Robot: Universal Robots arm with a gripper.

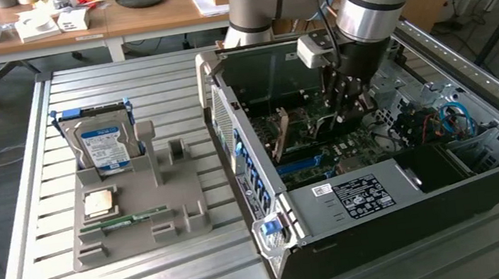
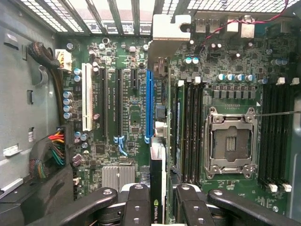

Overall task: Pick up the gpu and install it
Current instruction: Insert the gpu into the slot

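I have the gripper [image 2: 162, 192] clamped on the gpu [image 2: 157, 162] inside the case [image 1: 348, 241], upper-middle exterior frame; I'd judge it light, stiff and fragile, so hold edges only.

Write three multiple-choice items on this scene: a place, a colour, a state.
1. In the exterior view, the hard drive stands on which side of the computer case? A left B right C inside it
2. The long slot in line with the gpu is: A white B blue C red
3. The gripper is: A open, empty B shut on the gpu C shut on nothing
Key: A, it stands well left of the case; B, the blue slot runs ahead of the card; B, the fingers press the card's sides.
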